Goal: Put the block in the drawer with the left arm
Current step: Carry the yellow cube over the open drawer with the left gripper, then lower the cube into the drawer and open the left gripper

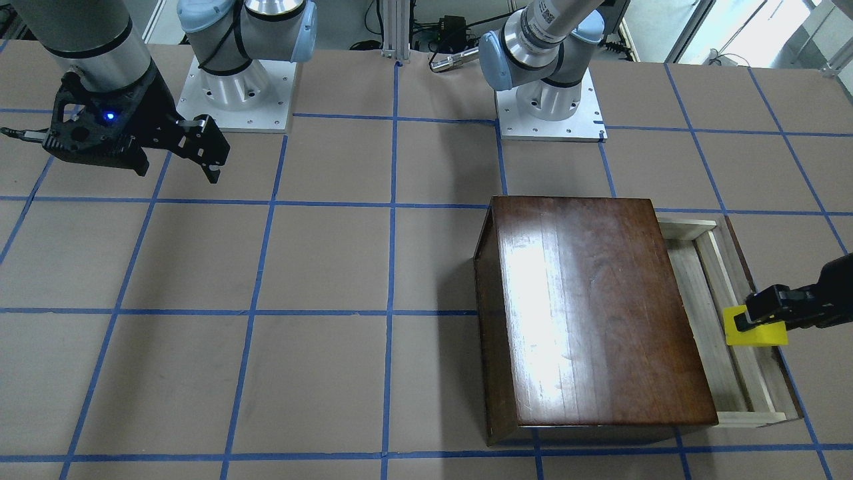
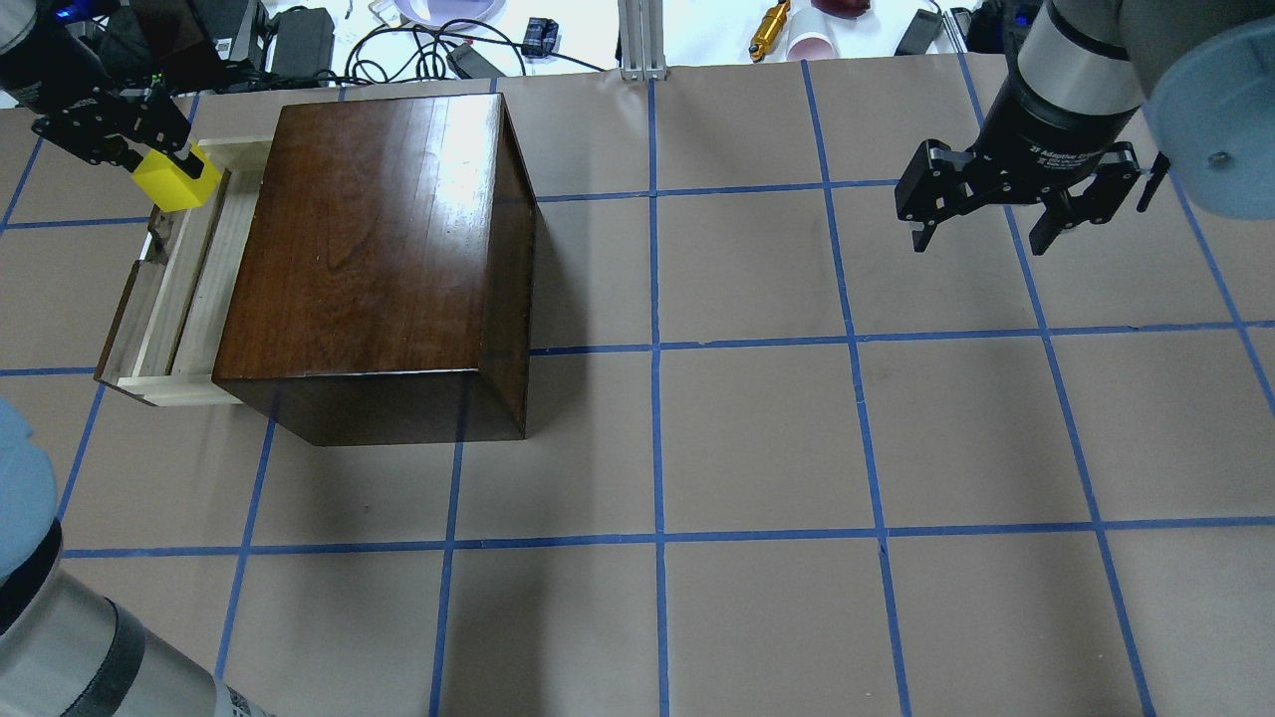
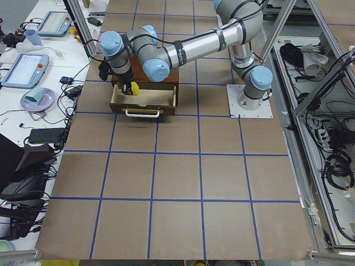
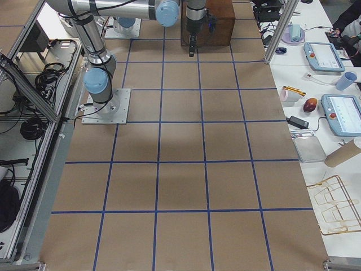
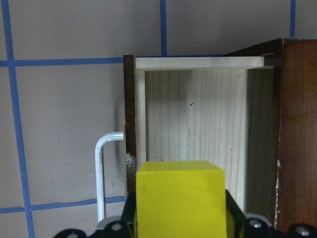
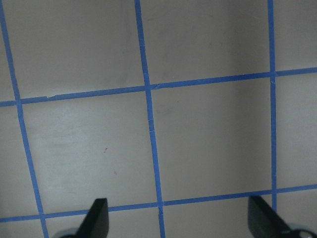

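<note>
In the front view, we saw the jaws of the left arm (image 1: 533,47) gripping the small bright yellow cube (image 1: 760,335). The cube hung just over the long pale wooden drawer (image 1: 700,293). The drawer stuck out of the shiny dark-brown wooden box (image 1: 586,313) on the brown counter (image 1: 320,260).

From overhead, the right arm (image 2: 1076,70) hung well apart from the box. Its jaws were wide open and held nothing.

In the left wrist view, the cube was over the drawer's front part, near the silvery handle (image 5: 101,168).

"2F Adaptive" on right hand (image 2: 979,244)
</note>
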`<state>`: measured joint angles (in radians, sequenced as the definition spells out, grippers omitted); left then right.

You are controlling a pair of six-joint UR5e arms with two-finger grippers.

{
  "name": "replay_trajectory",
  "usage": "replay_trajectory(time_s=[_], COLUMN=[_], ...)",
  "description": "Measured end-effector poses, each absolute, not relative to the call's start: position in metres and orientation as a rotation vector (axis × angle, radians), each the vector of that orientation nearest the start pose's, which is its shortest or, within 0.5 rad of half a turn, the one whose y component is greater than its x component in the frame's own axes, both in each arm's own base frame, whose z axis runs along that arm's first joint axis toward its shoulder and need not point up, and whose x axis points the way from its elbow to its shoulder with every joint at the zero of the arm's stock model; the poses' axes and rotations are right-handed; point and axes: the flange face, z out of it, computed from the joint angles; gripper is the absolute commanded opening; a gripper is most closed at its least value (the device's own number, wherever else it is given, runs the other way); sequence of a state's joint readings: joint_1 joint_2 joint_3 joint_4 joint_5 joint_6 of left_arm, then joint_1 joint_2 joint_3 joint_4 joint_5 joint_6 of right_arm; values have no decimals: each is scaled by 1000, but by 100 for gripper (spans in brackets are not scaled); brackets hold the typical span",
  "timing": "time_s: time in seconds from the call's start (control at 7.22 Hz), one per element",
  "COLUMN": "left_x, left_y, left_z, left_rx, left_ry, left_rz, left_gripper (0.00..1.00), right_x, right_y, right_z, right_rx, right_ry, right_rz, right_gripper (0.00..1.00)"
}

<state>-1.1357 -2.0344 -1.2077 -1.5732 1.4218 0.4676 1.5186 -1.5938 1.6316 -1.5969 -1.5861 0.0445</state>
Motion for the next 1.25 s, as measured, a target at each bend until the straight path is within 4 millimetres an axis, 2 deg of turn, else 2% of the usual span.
replay_trajectory(time_s=[0.42,0.69,0.97,1.11,1.25], left_x=[145,142,141,140,140], left_y=[-667,-662,-657,-655,-655], left_z=[351,341,335,328,323], left_rx=[43,43,42,41,39], left_ry=[3321,3326,3328,3331,3334], left_rz=[45,71,105,121,133], left_gripper=[3,10,24,69,100], right_x=[107,107,106,106,106], right_y=[-487,-487,-487,-487,-487], right_z=[472,472,472,472,472], right_rx=[152,152,153,153,153], right_ry=[3153,3153,3153,3153,3153], right_rz=[17,17,17,17,18], right_gripper=[100,100,100,100,100])
